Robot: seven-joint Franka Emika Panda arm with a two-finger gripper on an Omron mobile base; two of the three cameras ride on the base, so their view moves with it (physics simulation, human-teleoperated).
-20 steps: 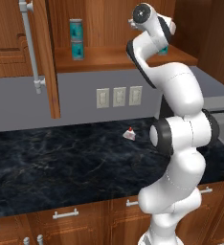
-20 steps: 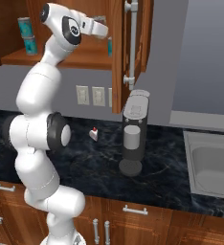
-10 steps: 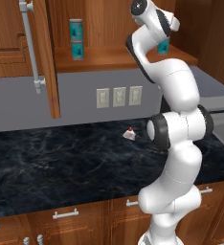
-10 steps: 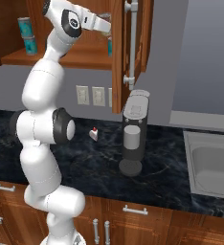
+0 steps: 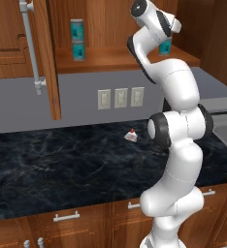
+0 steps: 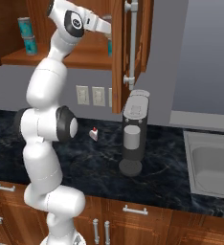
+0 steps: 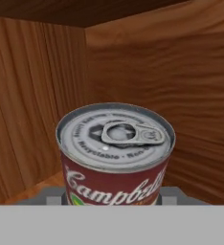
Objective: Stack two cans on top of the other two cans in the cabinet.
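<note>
Right now my gripper [image 6: 107, 29] is clenched around a soup can [image 7: 115, 155] inside the cabinet [image 5: 120, 57], above the shelf's right end; two teal cans [image 5: 77, 39] sit stacked at the left

Grey wall [image 5: 86, 101]; dark marble counter [image 5: 62, 164]; steel sink [image 6: 212, 162].

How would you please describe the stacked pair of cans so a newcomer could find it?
Look into the open wooden cabinet above the dark counter. At the left end of its shelf stand two teal cans, one atop the other; the can by the arm sits alone.
</note>
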